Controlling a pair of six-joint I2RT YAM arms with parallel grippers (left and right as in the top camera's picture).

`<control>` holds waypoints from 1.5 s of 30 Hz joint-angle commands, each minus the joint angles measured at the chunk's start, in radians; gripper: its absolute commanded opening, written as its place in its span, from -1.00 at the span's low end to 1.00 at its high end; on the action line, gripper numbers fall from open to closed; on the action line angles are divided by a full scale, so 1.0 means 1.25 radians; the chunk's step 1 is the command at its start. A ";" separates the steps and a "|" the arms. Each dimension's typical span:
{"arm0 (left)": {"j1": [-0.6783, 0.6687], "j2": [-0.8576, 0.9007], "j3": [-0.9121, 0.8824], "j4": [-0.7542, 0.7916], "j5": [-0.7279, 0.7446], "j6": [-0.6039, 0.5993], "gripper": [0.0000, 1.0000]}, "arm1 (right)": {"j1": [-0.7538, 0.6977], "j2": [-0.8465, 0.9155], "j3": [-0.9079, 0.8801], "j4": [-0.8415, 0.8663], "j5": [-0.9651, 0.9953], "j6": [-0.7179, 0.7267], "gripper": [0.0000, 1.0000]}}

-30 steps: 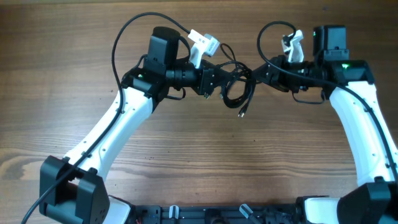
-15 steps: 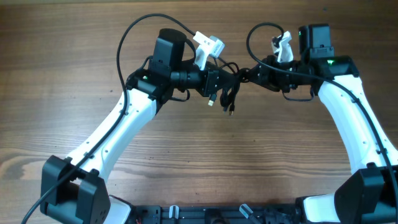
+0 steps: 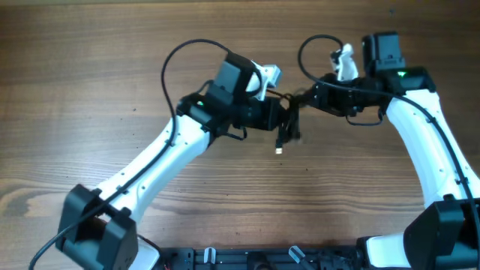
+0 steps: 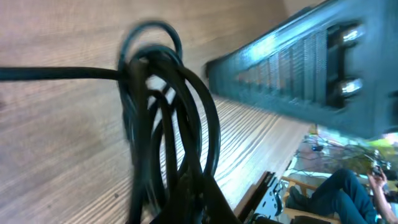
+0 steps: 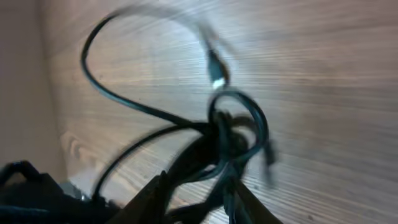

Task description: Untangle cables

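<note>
The cables (image 3: 289, 120) are a small bundle of thin black cords held in the air between my two grippers at the back middle of the table. One metal-tipped plug (image 3: 279, 150) hangs down from the bundle. My left gripper (image 3: 279, 116) is shut on the bundle from the left. In the left wrist view the looped cords (image 4: 168, 118) rise from the left gripper (image 4: 194, 190). My right gripper (image 3: 306, 97) is part open at the bundle on the right. In the right wrist view the knot of cables (image 5: 230, 134) sits at the right gripper (image 5: 208, 168), with a plug (image 5: 217, 79) beyond it.
The wooden table (image 3: 90, 67) lies below both arms. Each arm's own thicker black wire (image 3: 176, 60) arcs above its wrist. The right arm (image 4: 298, 68) fills the upper right of the left wrist view. A dark rail (image 3: 247, 259) runs along the table's front edge.
My left arm has swung to the right and turned, and my right arm has moved down a little. The grippers are closer together. The bundle hangs narrower, with its plug lower.
</note>
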 commanded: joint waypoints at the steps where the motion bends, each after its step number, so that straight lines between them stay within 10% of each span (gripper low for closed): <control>1: -0.023 0.055 0.000 -0.005 -0.038 -0.046 -0.90 | -0.027 0.009 0.013 -0.026 0.092 -0.016 -0.31; 9: -0.004 0.115 0.000 -0.099 -0.223 -0.035 0.38 | -0.026 0.009 0.013 -0.043 0.139 -0.013 -0.19; 20: 0.133 0.089 0.031 -0.094 -0.168 0.152 0.31 | -0.026 0.009 0.013 -0.009 0.135 -0.014 -0.01; 45: 0.044 0.203 0.026 -0.156 -0.334 0.419 -0.17 | -0.023 0.009 0.013 -0.043 0.136 -0.013 0.02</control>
